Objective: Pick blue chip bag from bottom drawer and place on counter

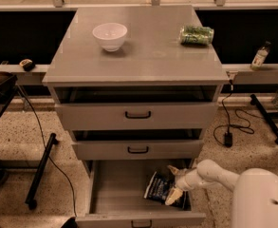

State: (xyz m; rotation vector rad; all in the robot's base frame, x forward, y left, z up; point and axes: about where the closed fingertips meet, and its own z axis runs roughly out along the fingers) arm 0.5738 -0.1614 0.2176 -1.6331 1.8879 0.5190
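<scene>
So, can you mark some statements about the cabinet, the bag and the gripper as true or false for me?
1. The blue chip bag lies inside the bottom drawer. True.
2. The white bowl stands in the bottom drawer. False: it stands on the counter.
3. The gripper hovers above the counter. False: it is low, inside the bottom drawer, with its fingers spread at the bag.
4. The green package lies on the counter, apart from the bowl. True.
5. All three drawers are pushed fully shut. False: the bottom drawer is pulled far out.
</scene>
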